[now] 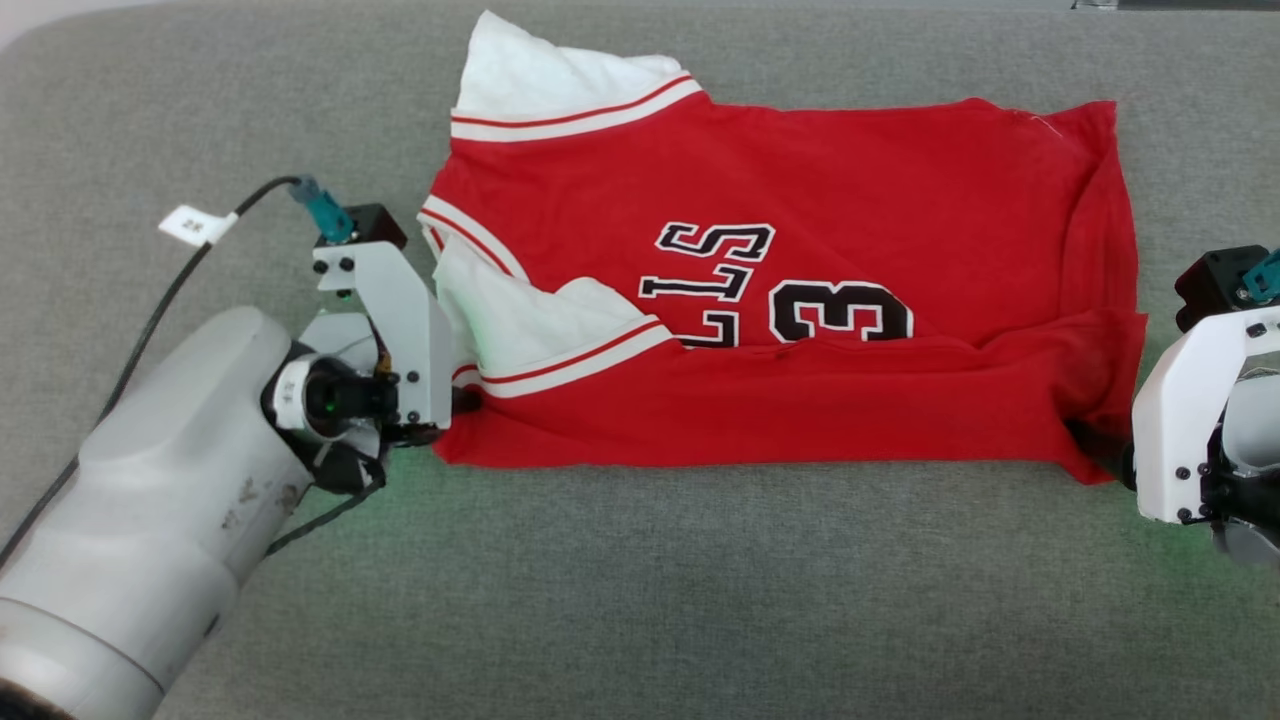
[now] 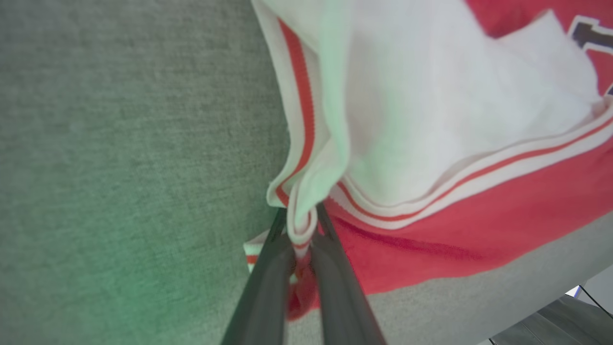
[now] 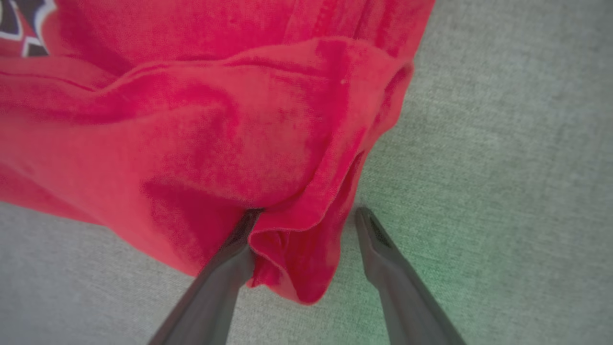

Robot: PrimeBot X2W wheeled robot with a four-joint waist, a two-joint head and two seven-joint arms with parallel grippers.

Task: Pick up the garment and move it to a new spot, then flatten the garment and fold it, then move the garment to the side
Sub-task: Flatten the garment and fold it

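Head view: the garment (image 1: 780,300) is spread across the middle of the grey fabric surface (image 1: 640,600). It's red with white sleeves, and the near long edge is flopped over onto itself, covering part of the black lettering. The left gripper (image 1: 460,402) is right at the garment's near-left corner by the striped sleeve. The right gripper (image 1: 1098,447) is at the near-right corner, dark fingers poking into the red hem.

Left wrist view: the left gripper (image 2: 302,218) is clamped tight on the garment (image 2: 479,220), with a bunch of white, red-striped sleeve edge squeezed between the two fingers. The rest of the sleeve fans out above them, with the grey fabric surface (image 2: 119,167) off to the side.

Right wrist view: the right gripper (image 3: 306,214) is spread wide, not squeezing anything. A fold of the garment (image 3: 191,120) droops between the fingers. One fingertip (image 3: 246,225) is tucked against the cloth, and the other sits apart on the bare grey fabric surface (image 3: 503,167).
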